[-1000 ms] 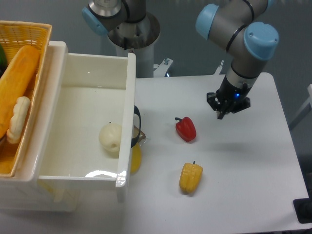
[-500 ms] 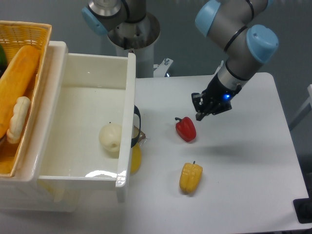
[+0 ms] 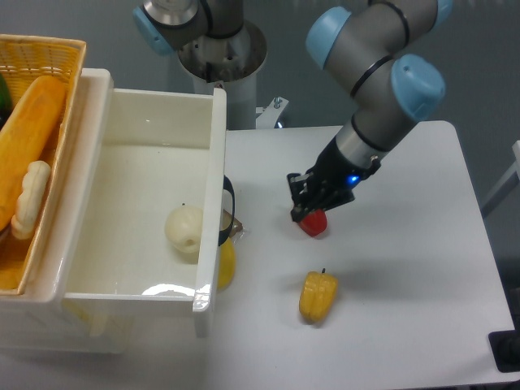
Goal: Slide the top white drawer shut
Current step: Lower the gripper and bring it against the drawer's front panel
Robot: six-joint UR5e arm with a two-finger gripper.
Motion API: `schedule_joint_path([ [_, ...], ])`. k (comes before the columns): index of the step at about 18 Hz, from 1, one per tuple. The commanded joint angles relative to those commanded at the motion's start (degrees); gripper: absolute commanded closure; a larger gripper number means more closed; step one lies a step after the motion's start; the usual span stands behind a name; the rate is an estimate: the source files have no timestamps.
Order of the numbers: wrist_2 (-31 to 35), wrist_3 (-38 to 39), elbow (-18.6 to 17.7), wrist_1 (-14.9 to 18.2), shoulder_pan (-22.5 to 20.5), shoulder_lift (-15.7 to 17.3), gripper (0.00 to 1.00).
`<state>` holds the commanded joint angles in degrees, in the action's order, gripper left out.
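Observation:
The top white drawer stands pulled out toward the right, with its front panel facing the table and a small black handle on that panel. A pale round fruit lies inside it. My gripper hangs over the table to the right of the drawer's front, about a hand's width from the handle and touching nothing on the drawer. Its fingers look shut with nothing between them, and they sit just over the left side of a red pepper.
A yellow pepper lies on the white table below the gripper. An orange-yellow object sits under the drawer's front by the handle. A yellow wicker basket with food items stands at the far left.
The arm has swung left across the table, from the right side to just above the red pepper, closer to the drawer's front. The drawer has not moved.

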<state>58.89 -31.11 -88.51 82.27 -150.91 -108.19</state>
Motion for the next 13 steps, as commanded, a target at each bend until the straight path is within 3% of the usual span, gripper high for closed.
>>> schedule_joint_path([
  [5,0.0,0.26,-0.17,0.26,1.5,-0.71,0.95],
  [13,-1.05,0.0,-0.18,4.48,2.11,-0.27,0.96],
])
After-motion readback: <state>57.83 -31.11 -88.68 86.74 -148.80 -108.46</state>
